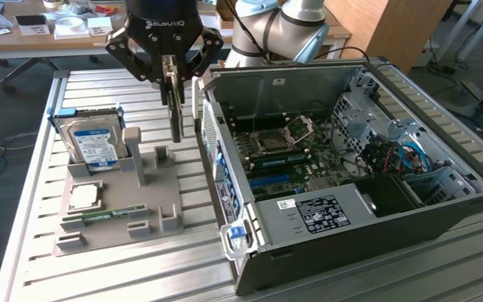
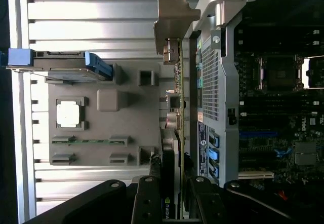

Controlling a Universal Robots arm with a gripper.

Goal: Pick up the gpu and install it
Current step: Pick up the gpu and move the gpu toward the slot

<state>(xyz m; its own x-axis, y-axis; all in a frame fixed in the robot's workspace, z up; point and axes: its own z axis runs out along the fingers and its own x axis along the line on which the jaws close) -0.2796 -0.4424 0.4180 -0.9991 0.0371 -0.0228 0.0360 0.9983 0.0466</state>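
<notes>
My gripper (image 1: 171, 80) is shut on the gpu (image 1: 177, 110), which hangs edge-on and upright below the fingers. The card is lifted above the grey fixture (image 1: 168, 189), just beside the open computer case's (image 1: 443, 207) near wall. In the wrist view the gpu (image 2: 177, 112) shows as a thin green edge running away from my gripper (image 2: 175, 196), with its pale metal bracket (image 2: 172, 16) at the far end. It hovers over the gap between the fixture (image 2: 136, 117) and the case wall (image 2: 210, 87). The motherboard (image 1: 288, 157) lies exposed inside the case.
On the fixture stand a blue-labelled hard drive (image 1: 95, 143), a square processor (image 1: 85, 196) and a narrow green memory stick (image 1: 107, 216). All rest on a slatted metal table (image 1: 141, 270). A cluttered desk (image 1: 23, 34) and the arm's base (image 1: 279, 28) lie behind.
</notes>
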